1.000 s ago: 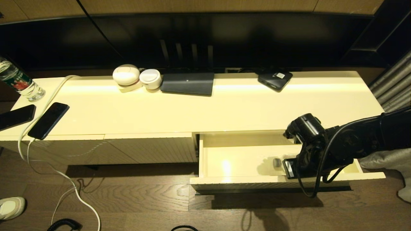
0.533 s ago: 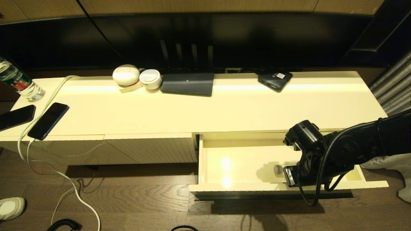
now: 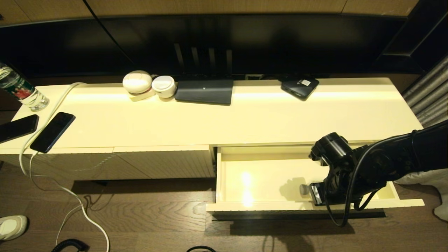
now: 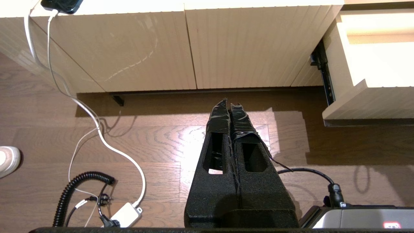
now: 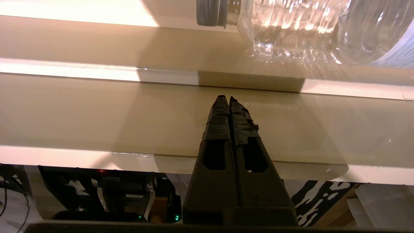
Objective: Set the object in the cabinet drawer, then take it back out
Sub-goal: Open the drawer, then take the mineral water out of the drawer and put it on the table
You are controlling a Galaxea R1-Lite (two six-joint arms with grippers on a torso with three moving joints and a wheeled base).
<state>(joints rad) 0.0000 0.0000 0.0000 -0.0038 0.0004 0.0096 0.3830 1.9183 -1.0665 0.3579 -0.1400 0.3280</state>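
The cabinet drawer [image 3: 252, 175] stands pulled out at the cabinet's right; its end also shows in the left wrist view [image 4: 365, 97]. The object lies on its side on the drawer floor. In the head view only its cap [image 3: 302, 189] shows, pointing left, with my right arm [image 3: 350, 168] covering the body. The right wrist view shows the clear ribbed body [image 5: 307, 29] and cap [image 5: 212, 13]. My right gripper [image 5: 227, 97] is shut and empty, its tips against the inside of the drawer's front wall [image 5: 113, 113], apart from the bottle. My left gripper [image 4: 228, 103] hangs shut over the floor.
On the cabinet top are a labelled bottle [image 3: 21, 89], two phones [image 3: 52, 131] [image 3: 15, 127], a white cable [image 3: 52, 105], two white round things [image 3: 137, 81], a dark flat box [image 3: 204, 91] and a black device [image 3: 300, 86]. Closed ribbed panels [image 3: 164, 162] lie left of the drawer.
The drawer has slid further out towards me, with my right arm moving along with its front wall. The bottle has travelled with the drawer.
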